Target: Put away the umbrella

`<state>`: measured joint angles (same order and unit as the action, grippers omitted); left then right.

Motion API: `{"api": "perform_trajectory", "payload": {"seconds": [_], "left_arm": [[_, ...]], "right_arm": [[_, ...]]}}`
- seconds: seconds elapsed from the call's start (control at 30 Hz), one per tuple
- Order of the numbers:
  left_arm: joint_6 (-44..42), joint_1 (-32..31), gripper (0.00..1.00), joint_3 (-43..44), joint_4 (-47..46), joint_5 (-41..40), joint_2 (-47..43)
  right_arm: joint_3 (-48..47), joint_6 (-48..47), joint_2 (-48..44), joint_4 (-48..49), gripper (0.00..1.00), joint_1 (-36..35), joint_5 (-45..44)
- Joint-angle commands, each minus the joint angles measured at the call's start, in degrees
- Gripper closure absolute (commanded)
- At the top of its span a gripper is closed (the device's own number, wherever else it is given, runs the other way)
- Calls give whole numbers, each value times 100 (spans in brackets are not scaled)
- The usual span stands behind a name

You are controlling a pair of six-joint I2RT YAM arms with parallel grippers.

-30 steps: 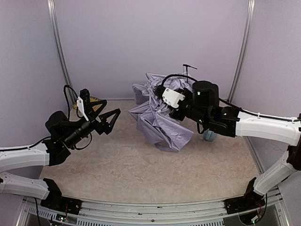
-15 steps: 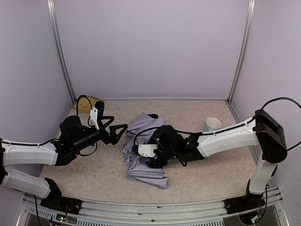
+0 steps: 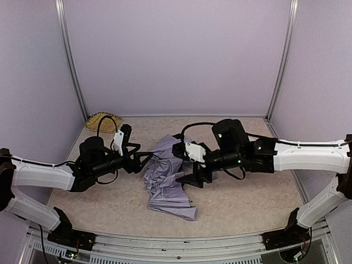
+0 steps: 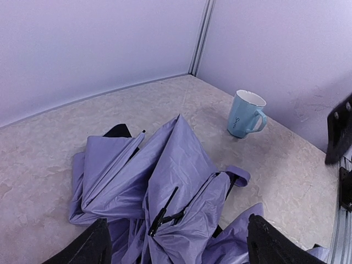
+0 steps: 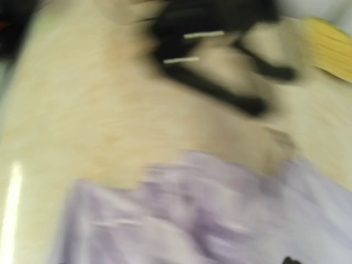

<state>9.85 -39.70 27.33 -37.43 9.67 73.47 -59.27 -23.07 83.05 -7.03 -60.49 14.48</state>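
Umbrella (image 3: 165, 179) not put away: a loose crumpled heap on the worktop (image 3: 247, 203).
It lies flat, well apart from the light-blue cup (image 4: 243, 114), canopy slack, not rolled or strapped. Left gripper (image 4: 179, 236) has its jaws wide over the fabric on the side away from the cup, holding nothing. Right gripper (image 3: 192, 177) is at the cup-side edge; jaws are open, wrist view blurred. Probably left to do: gather, roll, strap, stow.

Both arms stretch low and inward, wrists facing each other. The left gripper (image 3: 146, 159) points right, its fingers spread wide. The right gripper (image 3: 191, 178) tilts downward, its jaws apparently parted too.
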Motion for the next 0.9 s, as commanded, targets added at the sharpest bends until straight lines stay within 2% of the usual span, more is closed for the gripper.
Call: {"api": "perform_trajectory", "payload": {"seconds": [0.0, 0.1, 0.23, 0.3, 0.43, 0.53, 0.67, 0.87], "left_arm": [[-234, 22, 23, 423, 94, -193, 445], [-250, 61, 27, 619, 45, -222, 751], [-284, 59, 34, 875, -54, 126, 1218], [-325, 44, 45, 1043, -54, 270, 1450], [-377, -29, 73, 1248, 20, 479, 1815], [-479, -153, 83, 1373, 8, 550, 2081], [-609, -316, 92, 1594, 40, 542, 2533], [-338, -322, 97, 1770, 222, 461, 3203]], "right_arm": [[94, 889, 36, -236, 18, 1097, 305], [52, 952, 303, -289, 20, 1668, 550], [-35, 564, 890, -341, 22, 1815, 468], [-150, 490, 1277, -432, 24, 1880, 643], [-367, 340, 2108, -412, 28, 1919, 705], [-805, 238, 2758, -501, 32, 1918, 743], [-1424, 127, 3318, -673, 44, 1897, 1139], [-992, 28, 3290, -443, 69, 1848, 1219]]}}
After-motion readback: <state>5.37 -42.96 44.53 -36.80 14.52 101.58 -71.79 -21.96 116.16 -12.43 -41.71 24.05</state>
